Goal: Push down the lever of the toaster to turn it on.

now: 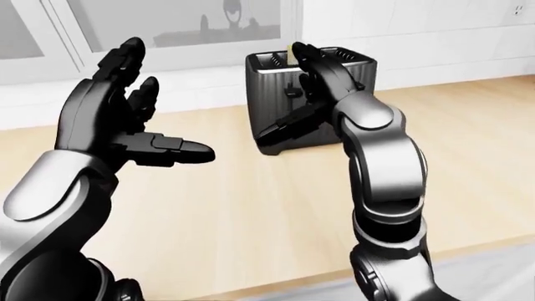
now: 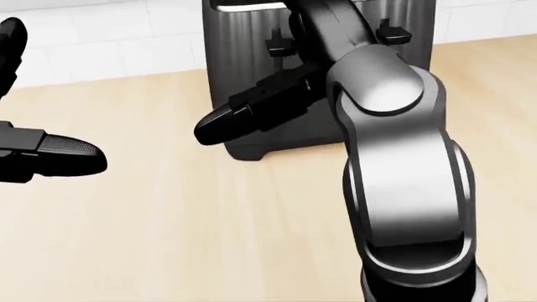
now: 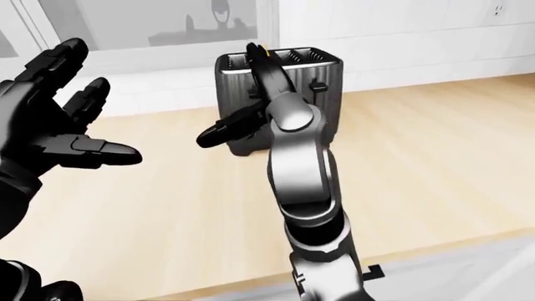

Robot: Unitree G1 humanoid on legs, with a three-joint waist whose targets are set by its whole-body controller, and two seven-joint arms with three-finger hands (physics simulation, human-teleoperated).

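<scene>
We see the dark ribbed toaster [image 1: 355, 94] standing on the light wooden desk [image 1: 251, 219] near the white wall, top centre in the left-eye view, with one lever [image 2: 390, 31] showing on its face. Our right hand [image 1: 313, 81] is held in front of the toaster's face, fingers [image 1: 288, 125] spread and gripping nothing. Our left hand [image 1: 125, 113] hovers well to the left, fingers splayed, released.

Toaster [image 1: 351, 69]: dark ribbed metal body, satin sheen noted; levers seen as matt black plastic.
Counter [image 1: 234, 207]: pale wood grain, smooth, matt.
Right hand [image 1: 305, 94]: black matt plastic fingers; forearm shell glossy silver-grey.
Left hand [image 1: 117, 119]: same black plastic, textured fingertip pads observed.
Wall tiles [image 1: 434, 37]: white, smooth.
</scene>
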